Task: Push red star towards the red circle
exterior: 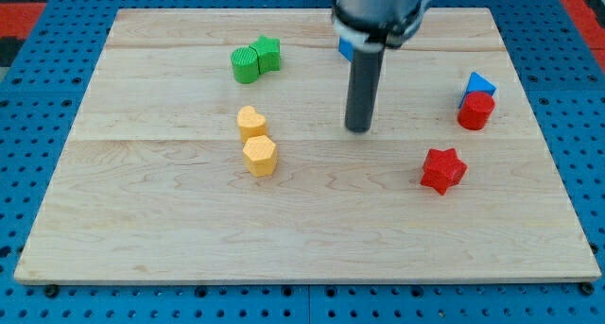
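The red star (442, 169) lies at the view's lower right of the wooden board (170, 239). The red circle (475, 110) sits up and to the right of it, touching a blue triangle (479, 83) just above. My tip (358, 128) rests on the board near the middle, to the left of and a little above the red star, apart from it. The rod rises to the arm at the view's top.
A green circle (246, 65) and a green star (267, 52) touch at the upper left. A yellow heart (251, 123) and a yellow hexagon (259, 156) sit left of the tip. A blue block (346, 48) is partly hidden behind the rod.
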`<state>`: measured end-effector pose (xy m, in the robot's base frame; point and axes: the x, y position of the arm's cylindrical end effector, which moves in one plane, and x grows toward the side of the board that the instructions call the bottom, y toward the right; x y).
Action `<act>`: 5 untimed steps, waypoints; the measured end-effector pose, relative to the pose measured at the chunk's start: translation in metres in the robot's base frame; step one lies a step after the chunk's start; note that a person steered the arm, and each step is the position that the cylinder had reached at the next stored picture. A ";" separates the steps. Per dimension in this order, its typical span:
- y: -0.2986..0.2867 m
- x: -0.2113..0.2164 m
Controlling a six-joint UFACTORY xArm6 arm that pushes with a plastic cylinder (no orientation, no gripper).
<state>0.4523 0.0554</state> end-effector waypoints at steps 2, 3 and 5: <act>0.055 0.114; 0.098 0.110; 0.090 0.048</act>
<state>0.4998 0.1451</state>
